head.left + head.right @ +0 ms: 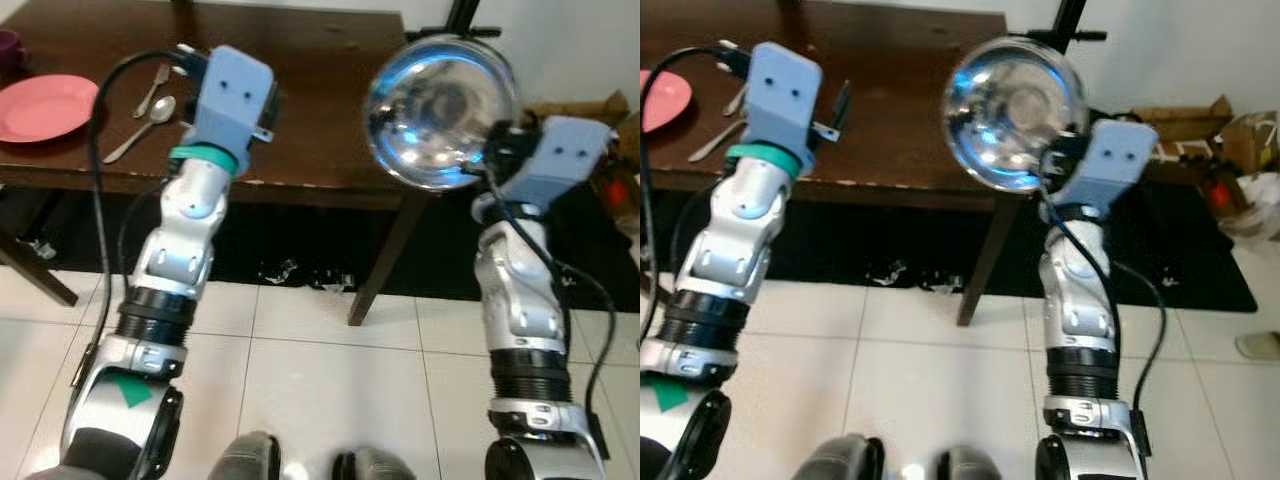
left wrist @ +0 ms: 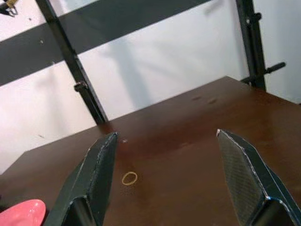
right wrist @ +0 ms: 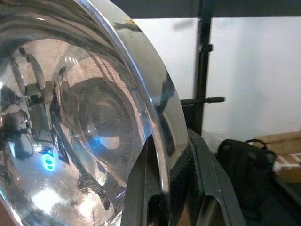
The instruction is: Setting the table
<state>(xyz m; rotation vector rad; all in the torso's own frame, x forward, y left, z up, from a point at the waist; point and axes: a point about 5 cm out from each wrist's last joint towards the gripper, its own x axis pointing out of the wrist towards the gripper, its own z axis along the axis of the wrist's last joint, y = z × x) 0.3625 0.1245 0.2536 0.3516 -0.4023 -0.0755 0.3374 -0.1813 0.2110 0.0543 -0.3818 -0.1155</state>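
While the left eye view takes in part of the front edge of the dark brown wooden table [image 1: 310, 70], it also catches a pink plate [image 1: 45, 107] at the far left with a fork [image 1: 152, 90] and a spoon [image 1: 145, 125] just beside it. Held tilted near the table's right corner is a shiny steel bowl [image 1: 440, 110], its hollow turned toward the camera, with the right claw [image 1: 490, 155] at its lower rim. White floor tiles [image 1: 320, 380] lie below, and a black mat [image 1: 440, 270] runs under the table.

Right eye view — cardboard boxes [image 1: 1185, 125] stand against the white wall at the right, and the plate is cut to a sliver.

Left wrist view — the left claw [image 2: 174, 176] hovers over the tabletop with its fingers [image 2: 244, 174] spread wide and nothing between them; a small yellow ring [image 2: 129, 178] lies on the polished wood.

Right wrist view — the right claw's fingers [image 3: 146, 188] are pinching the bowl's thin rim, one finger inside, one outside. The mirror-smooth curved wall gives back warped reflections.
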